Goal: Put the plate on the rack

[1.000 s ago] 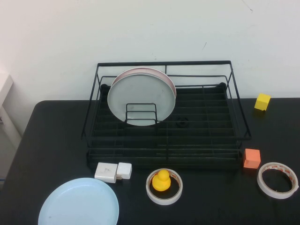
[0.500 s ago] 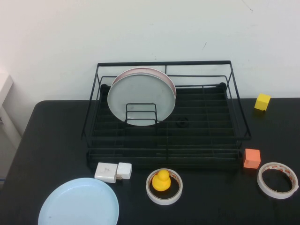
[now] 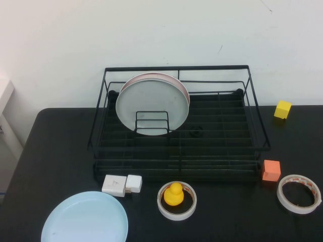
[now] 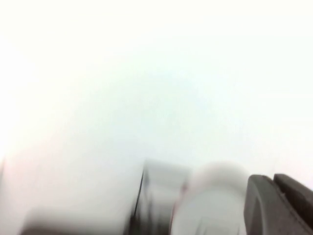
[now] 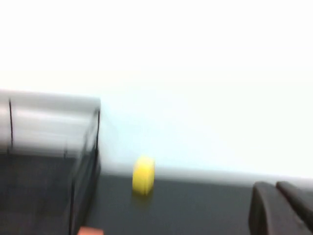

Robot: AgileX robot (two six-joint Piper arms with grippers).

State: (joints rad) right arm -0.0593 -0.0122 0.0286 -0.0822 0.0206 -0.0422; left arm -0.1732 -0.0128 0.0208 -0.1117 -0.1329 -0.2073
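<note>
The light blue plate (image 3: 85, 218) lies flat at the table's front left corner. The black wire rack (image 3: 176, 68) stands at the middle back. It holds a pale grey-white plate (image 3: 151, 103) upright against its small loop divider, with a pink-rimmed plate (image 3: 180, 84) behind that. Neither arm shows in the high view. My left gripper (image 4: 274, 178) is shut and empty, facing the blurred rack (image 4: 142, 196) from a distance. My right gripper (image 5: 276, 185) is shut and empty, facing the rack's right side from a distance.
Two white blocks (image 3: 121, 184) lie in front of the rack. A tape roll (image 3: 176, 209) holds a yellow duck (image 3: 174, 194). An orange cube (image 3: 271, 170), a tape ring (image 3: 299, 193) and a yellow cube (image 3: 282, 109) sit at the right; the yellow cube also shows in the right wrist view (image 5: 143, 175).
</note>
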